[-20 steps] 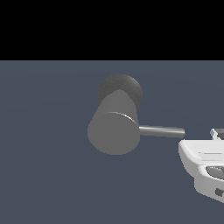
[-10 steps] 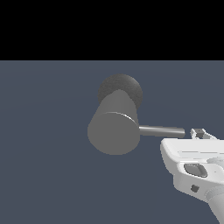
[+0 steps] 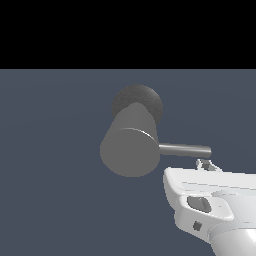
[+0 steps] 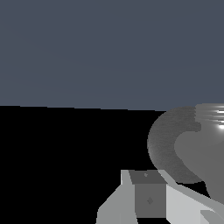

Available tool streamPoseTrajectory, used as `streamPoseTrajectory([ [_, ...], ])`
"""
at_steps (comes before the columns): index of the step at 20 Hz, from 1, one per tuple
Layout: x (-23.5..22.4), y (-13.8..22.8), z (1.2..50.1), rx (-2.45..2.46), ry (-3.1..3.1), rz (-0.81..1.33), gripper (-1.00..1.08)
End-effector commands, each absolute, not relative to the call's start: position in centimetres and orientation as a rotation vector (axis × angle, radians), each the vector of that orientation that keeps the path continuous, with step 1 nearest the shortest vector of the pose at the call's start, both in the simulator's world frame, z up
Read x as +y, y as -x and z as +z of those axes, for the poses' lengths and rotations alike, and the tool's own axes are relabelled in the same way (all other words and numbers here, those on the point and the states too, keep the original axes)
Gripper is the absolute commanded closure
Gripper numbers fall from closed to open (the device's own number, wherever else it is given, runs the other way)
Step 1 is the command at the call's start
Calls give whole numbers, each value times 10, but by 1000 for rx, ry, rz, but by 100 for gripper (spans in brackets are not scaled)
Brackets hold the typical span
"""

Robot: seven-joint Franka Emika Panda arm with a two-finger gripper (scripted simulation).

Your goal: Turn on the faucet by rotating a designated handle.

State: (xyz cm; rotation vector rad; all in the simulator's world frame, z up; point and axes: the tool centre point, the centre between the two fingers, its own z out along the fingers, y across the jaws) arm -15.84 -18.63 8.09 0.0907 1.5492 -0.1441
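The faucet (image 3: pixel 130 150) is a thick matte grey cylinder with its flat round end face toward the exterior view and a darker rounded base (image 3: pixel 145 100) behind it. The handle (image 3: pixel 185 149) is a thin grey rod sticking out from the cylinder's side toward the exterior view's right. My gripper (image 3: pixel 207 164) sits just below the rod's free end, with the white hand below it. Its fingertips look pressed together and hold nothing. In the wrist view the gripper (image 4: pixel 166 197) sits at the frame edge, with the faucet (image 4: pixel 175 148) just beyond it.
A plain dark blue-grey floor (image 3: pixel 50 175) lies around the faucet. My white arm (image 3: pixel 215 210) fills the lower corner at the exterior view's right.
My gripper and hand have moved toward the exterior view's left and come in under the free end of the handle. The faucet and handle have not moved.
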Motion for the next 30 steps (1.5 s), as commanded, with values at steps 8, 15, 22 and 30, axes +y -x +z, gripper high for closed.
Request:
streamPoseTrajectory([
  [8,-164,160,75,1569,-95,-88,108],
  [15,-169,160,96,1566,-91,-96,108],
  [22,-169,160,119,1567,-93,-92,108],
  [30,-181,162,113,1606,-106,-103,108],
])
